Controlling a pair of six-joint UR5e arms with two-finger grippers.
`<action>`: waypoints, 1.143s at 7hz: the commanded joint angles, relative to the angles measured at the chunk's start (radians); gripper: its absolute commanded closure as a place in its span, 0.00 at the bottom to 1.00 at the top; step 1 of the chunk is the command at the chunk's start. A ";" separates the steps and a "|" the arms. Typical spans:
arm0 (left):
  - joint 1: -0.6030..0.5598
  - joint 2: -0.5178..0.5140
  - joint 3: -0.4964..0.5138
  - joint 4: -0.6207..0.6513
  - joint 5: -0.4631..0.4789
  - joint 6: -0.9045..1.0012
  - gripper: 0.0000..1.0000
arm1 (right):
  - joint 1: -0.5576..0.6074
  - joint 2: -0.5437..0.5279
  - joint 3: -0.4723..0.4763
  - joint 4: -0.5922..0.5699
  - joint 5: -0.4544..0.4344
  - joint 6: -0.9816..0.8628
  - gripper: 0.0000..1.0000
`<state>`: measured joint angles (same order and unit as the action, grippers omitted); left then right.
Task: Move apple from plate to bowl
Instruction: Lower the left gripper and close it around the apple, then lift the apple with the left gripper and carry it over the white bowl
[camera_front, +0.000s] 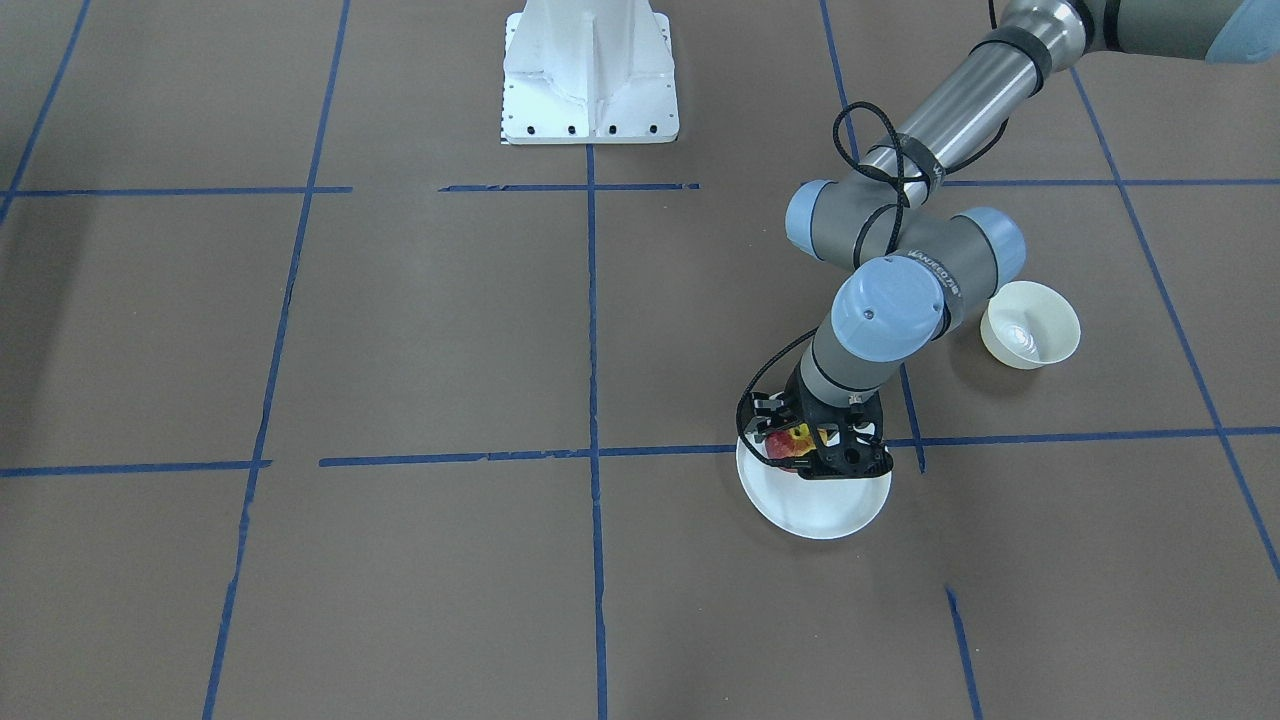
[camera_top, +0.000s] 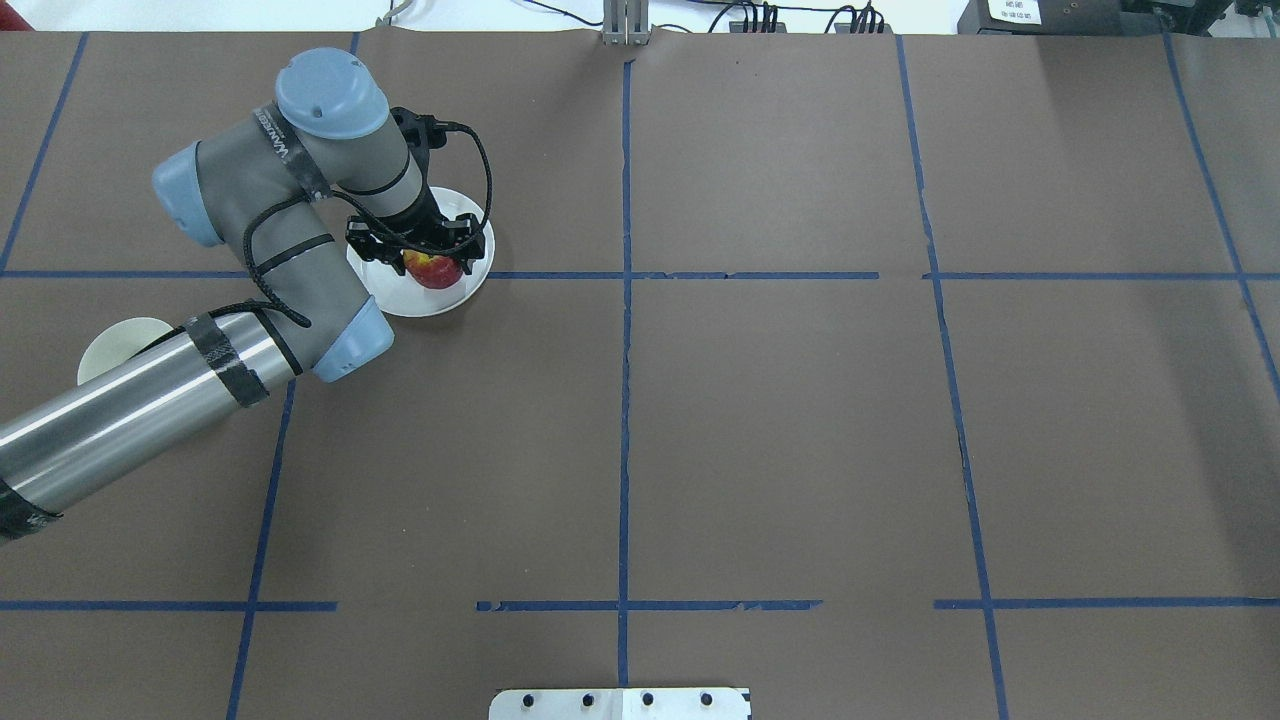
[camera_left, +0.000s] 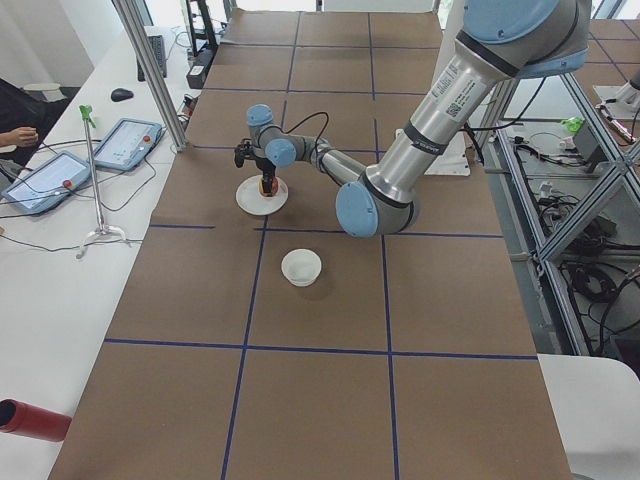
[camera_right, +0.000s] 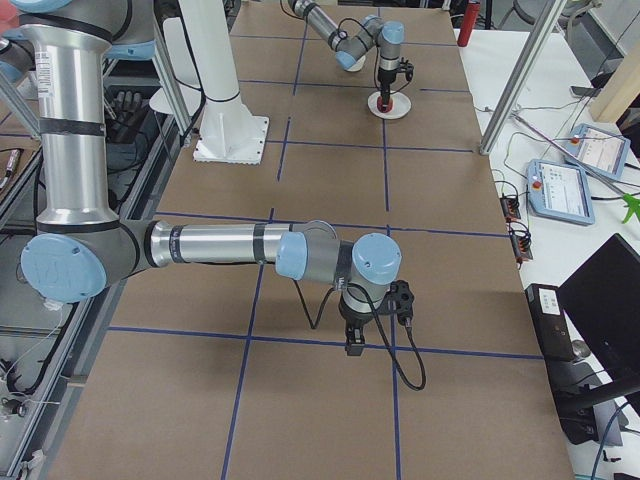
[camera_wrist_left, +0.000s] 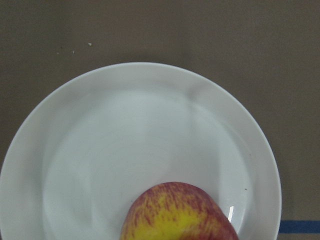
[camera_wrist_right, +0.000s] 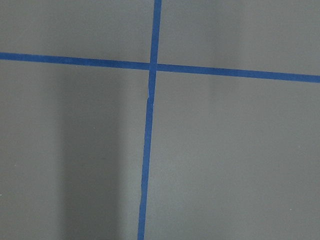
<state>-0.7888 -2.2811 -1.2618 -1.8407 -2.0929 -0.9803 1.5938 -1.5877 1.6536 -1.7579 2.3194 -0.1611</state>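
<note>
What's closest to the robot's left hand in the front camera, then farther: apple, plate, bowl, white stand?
1. apple, inside the left hand.
2. plate, right underneath it.
3. bowl, off toward the robot's left.
4. white stand, farthest, at the view's top.

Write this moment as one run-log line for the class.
left tool: around apple over plate, grip unconfirmed | bowl: empty | right tool: far from plate, state unclear
</note>
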 joint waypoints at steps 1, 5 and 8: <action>-0.019 0.003 -0.008 -0.003 0.002 0.006 1.00 | 0.000 0.000 0.000 0.000 0.000 0.000 0.00; -0.104 0.210 -0.452 0.252 0.001 0.130 1.00 | 0.000 0.000 0.000 0.000 0.000 0.000 0.00; -0.118 0.548 -0.692 0.173 0.002 0.143 1.00 | 0.000 0.000 0.000 0.000 0.000 0.000 0.00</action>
<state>-0.9032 -1.8857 -1.8766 -1.6020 -2.0910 -0.8412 1.5938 -1.5877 1.6536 -1.7579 2.3194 -0.1611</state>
